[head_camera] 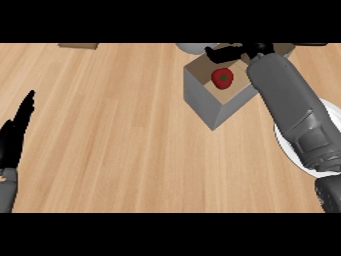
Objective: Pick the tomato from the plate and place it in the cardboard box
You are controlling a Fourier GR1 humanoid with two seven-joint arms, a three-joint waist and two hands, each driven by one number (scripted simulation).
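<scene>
Wooden counter (114, 125) bears cardboard box (216, 102) holding tomato (222, 78), plate (295, 150) beside.

light wooden plank-grain desk (114, 125) fills the view, boards running roughly top-bottom. on it, upper right of centre: open grey-sided cardboard box (202, 97), brown inside, sitting at an angle w/ one corner pointing toward the lower edge. just right of the box, a round white plate (337, 117) lies flat on the desk, mostly covered by a grey forearm. at the top edge, left of centre, a small tan flat object (79, 46), cut off by the frame, can't tell what it is.
</scene>
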